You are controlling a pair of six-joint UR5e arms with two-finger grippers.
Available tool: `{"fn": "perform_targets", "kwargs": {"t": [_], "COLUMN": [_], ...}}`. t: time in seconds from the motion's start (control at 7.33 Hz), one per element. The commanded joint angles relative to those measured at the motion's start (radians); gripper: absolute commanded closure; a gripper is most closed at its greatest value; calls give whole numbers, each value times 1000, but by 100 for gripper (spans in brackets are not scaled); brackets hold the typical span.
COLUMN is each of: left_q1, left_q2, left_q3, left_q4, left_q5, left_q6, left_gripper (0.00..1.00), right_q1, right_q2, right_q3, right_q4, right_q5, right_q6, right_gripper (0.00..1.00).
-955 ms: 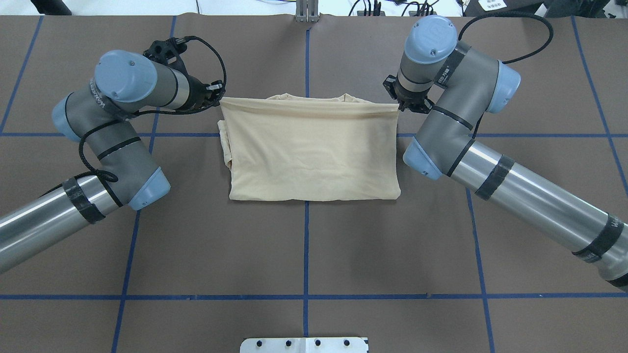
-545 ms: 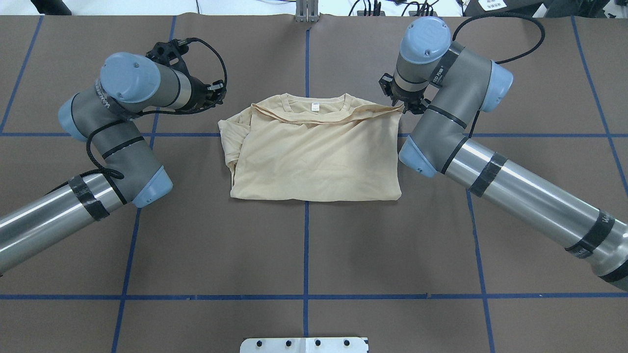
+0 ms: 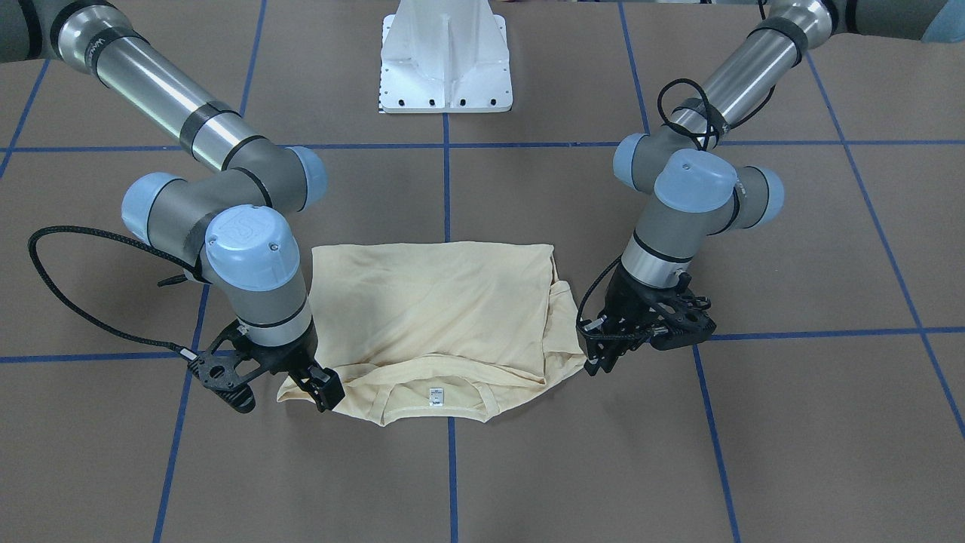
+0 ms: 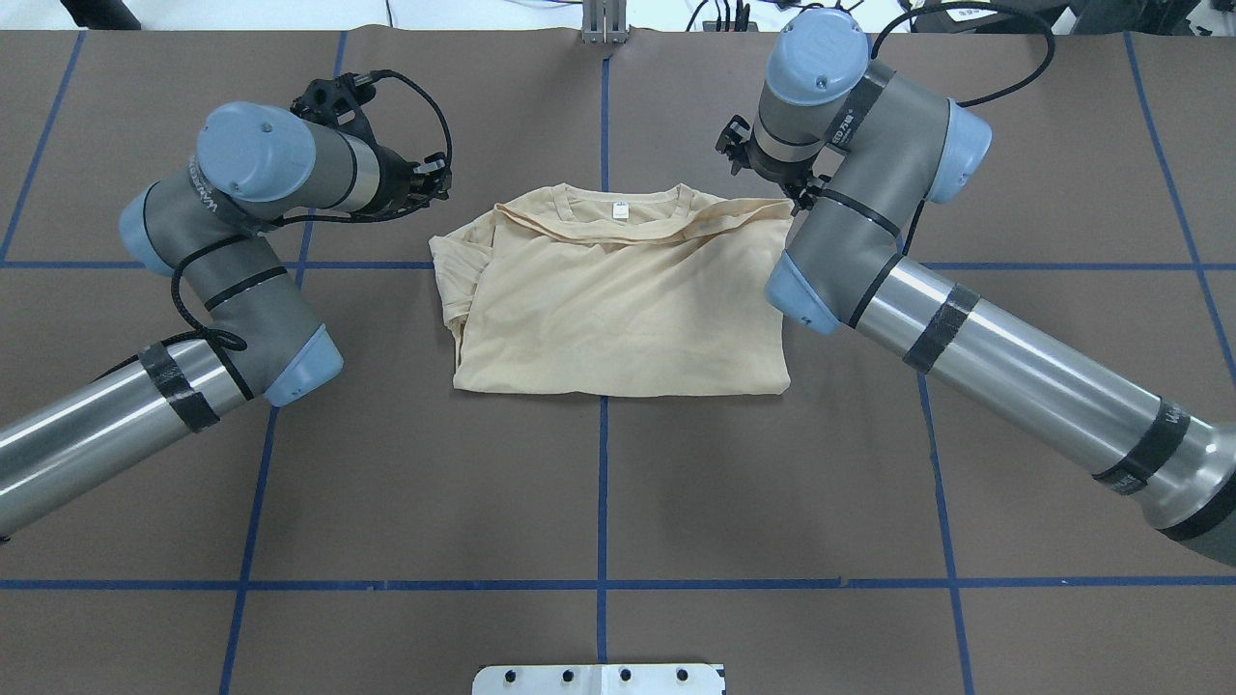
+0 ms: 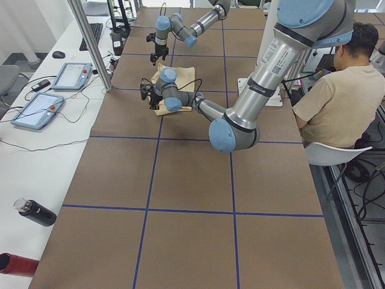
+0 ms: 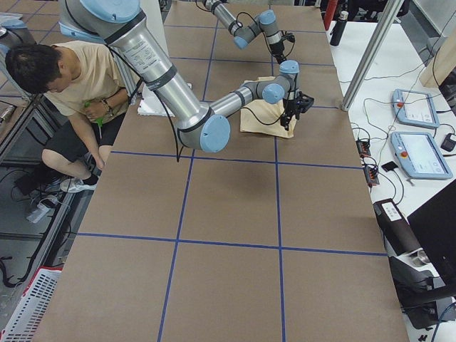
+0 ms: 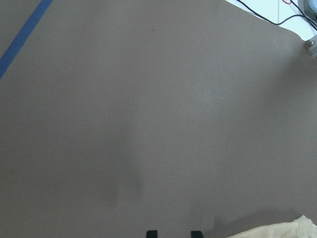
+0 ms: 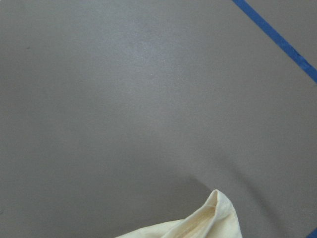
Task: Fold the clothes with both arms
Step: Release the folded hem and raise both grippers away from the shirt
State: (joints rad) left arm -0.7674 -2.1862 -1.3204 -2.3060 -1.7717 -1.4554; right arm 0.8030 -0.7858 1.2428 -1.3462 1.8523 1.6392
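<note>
Shirt lies folded on the tabletop. Left pincer hangs spread, empty, off its far-left corner; right pincer sits at the far-right corner — I can't tell its grip. If pinching, retreat drags the fold open.

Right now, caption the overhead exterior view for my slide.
Cream T-shirt folded on the brown table, neck label showing; left gripper clear of it, right gripper at its far right corner.
</note>
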Motion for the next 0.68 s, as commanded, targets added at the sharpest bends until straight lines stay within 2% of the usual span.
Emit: {"fn": "perform_targets", "kwargs": {"t": [0.0,0.27,0.41,0.55], "left_q1": [0,0,0,0], "left_q2": [-26,-35,-35,-35], "left_q3": [1,1,1,1], "left_q4": [2,2,4,10], "left_q5": [0,0,0,0], "left_q6": [-6,-11,-11,-10], "left_gripper": [65,65,65,65], "right_q1": [53,30,-11,-96], "right_q2": [-25,-180,-291,-375], "right_q3": [82,267,403,467], "right_q4": [1,19,28,145], "right_q5": [75,96,61,-2], "right_q6": [1,46,208,360], "right_gripper": [0,0,0,0]}}
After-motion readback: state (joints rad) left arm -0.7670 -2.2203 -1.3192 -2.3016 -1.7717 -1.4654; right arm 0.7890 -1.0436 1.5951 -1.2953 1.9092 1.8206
